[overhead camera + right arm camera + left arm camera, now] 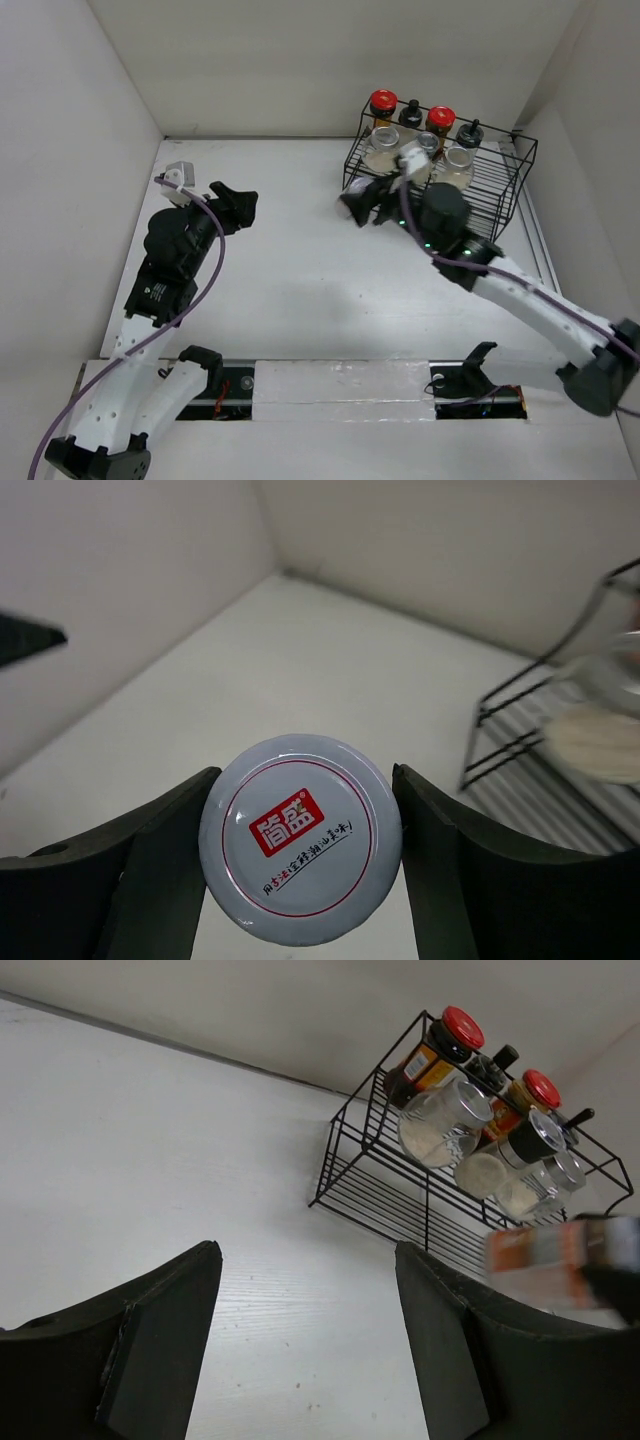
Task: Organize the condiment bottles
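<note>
The right fingers [140, 880] are clamping a white-lidded jar [300, 838] by its sides, holding it just beside the front-left corner of the black wire rack [497, 195]. The left fingers [150, 1350] are hanging spread apart and empty over the tabletop [300, 270], well apart from the rack. About seven condiment bottles are standing together in the rack's back-left part: red-lidded jars [382, 102], black-capped bottles [411, 110], a grey-lidded shaker [428, 143] and squat clear jars [383, 148]. So the task is looking nearly done, with only the held jar seemingly waiting for a place.
</note>
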Tool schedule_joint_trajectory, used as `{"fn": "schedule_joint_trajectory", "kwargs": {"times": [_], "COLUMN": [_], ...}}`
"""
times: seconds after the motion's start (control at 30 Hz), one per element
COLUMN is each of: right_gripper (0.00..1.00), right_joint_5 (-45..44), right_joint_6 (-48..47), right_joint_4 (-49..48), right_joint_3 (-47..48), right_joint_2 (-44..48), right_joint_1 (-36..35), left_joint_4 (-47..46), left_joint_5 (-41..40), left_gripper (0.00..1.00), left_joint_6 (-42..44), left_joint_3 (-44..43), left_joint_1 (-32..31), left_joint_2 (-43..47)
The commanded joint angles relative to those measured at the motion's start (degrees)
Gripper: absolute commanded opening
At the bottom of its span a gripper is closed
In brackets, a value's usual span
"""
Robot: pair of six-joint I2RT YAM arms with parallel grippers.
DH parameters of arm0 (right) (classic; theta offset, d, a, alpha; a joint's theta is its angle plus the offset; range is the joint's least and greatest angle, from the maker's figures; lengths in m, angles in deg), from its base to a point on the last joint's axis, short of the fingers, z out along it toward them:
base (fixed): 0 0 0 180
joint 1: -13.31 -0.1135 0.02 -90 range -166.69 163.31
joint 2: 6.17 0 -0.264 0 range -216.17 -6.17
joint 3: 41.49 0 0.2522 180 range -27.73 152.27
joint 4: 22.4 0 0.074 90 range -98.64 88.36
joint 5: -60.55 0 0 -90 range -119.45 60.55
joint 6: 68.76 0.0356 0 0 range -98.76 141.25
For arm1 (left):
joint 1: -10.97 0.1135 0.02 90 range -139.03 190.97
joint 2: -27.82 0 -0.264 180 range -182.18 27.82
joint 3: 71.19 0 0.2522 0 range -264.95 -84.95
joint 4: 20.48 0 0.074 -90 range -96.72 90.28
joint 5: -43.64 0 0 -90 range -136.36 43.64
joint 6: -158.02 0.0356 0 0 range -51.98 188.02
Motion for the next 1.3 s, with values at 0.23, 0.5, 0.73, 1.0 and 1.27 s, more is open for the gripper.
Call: {"fn": "schedule_joint_trajectory", "kwargs": {"times": [0.23, 0.5, 0.73, 1.0, 1.27], "right_gripper": [0.51, 0.51, 0.51, 0.51, 0.52], "right_joint_5": [-24.0, -26.2, -19.4, -18.0, -20.2], "right_joint_6": [2.2, 4.1, 5.7, 5.2, 4.6], "right_joint_4": [15.0, 13.5, 8.1, 4.8, 1.8], "right_joint_3": [5.4, 6.4, 8.5, 7.7, 5.9], "right_joint_2": [16.4, 11.2, 2.5, -3.0, -6.6], "right_joint_1": [18.5, 36.3, 45.6, 47.6, 48.2], "left_joint_4": [-4.5, -5.1, -5.6, -5.1, -4.5], "left_joint_5": [6.9, 9.8, 11.0, 12.0, 12.6], "left_gripper": [0.69, 0.8, 0.89, 1.0, 1.0], "left_joint_6": [0.8, 1.3, 1.8, 2.4, 2.4], "left_joint_3": [0.2, 0.2, 0.2, -0.3, -0.9], "left_joint_1": [-0.1, -0.1, -0.1, -0.1, -0.1], "left_joint_2": [-2.6, -4.3, -6.1, -7.7, -9.5]}}
